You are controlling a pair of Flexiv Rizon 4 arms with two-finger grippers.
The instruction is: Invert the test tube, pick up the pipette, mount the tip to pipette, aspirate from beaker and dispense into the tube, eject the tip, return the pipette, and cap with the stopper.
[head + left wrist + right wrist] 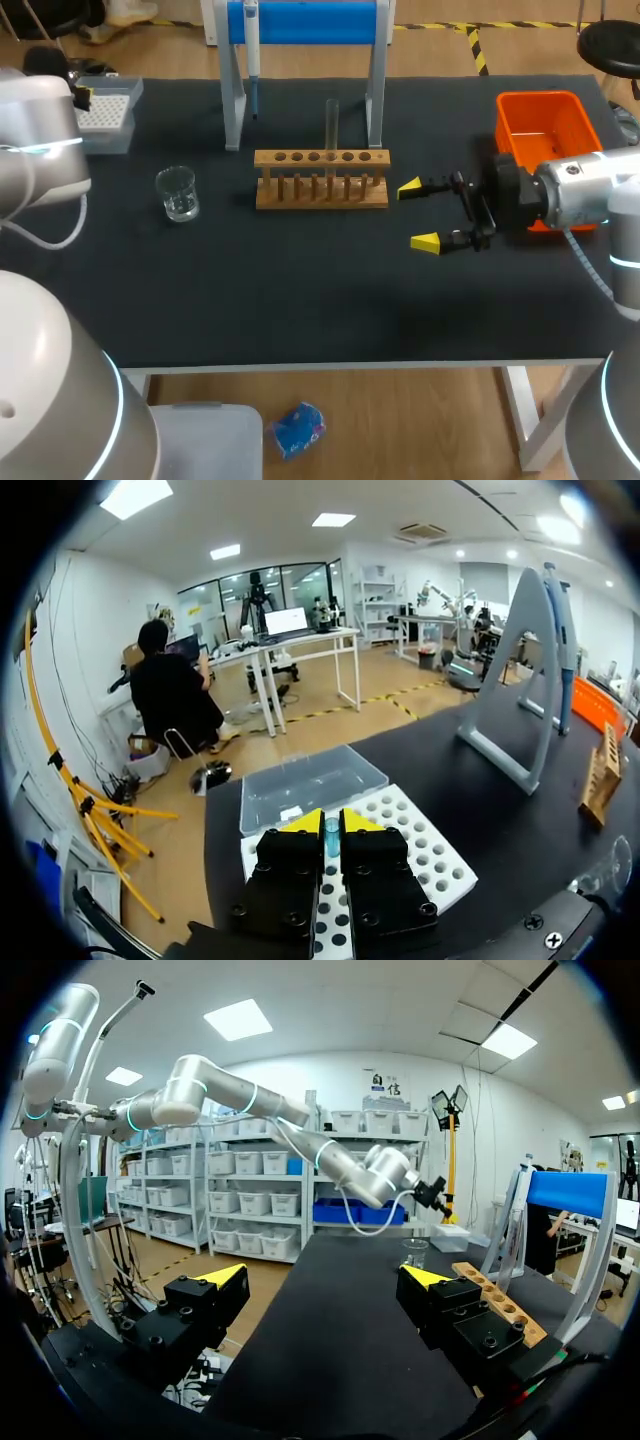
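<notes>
The right pincer (420,215) hangs low over the black table (300,310), just right of the wooden rack (321,178). Its yellow tips are spread wide with nothing between them, and it points left toward the rack. The test tube (331,125) stands in one of the rack's middle holes, its long axis straight up. It lies to the left of that pincer and a little farther back, so I judge the right arm much the nearer one for handling it. The glass is so clear that I cannot tell which end is up, or whether anything is in it. The pipette (251,60) hangs upright on the left post of the blue-topped stand (300,22), behind the rack, untouched. The beaker (177,193) sits left of the rack, well apart from it. At the far left the left pincer (331,818) hovers over the white tip box (420,850), its tips drawn almost together. A small bluish bit shows in the slit, and I cannot make out what it is or whether it is gripped. From above, that pincer is mostly hidden by its own arm. An orange bin (545,125) sits behind the right wrist. I cannot find the stopper anywhere.
</notes>
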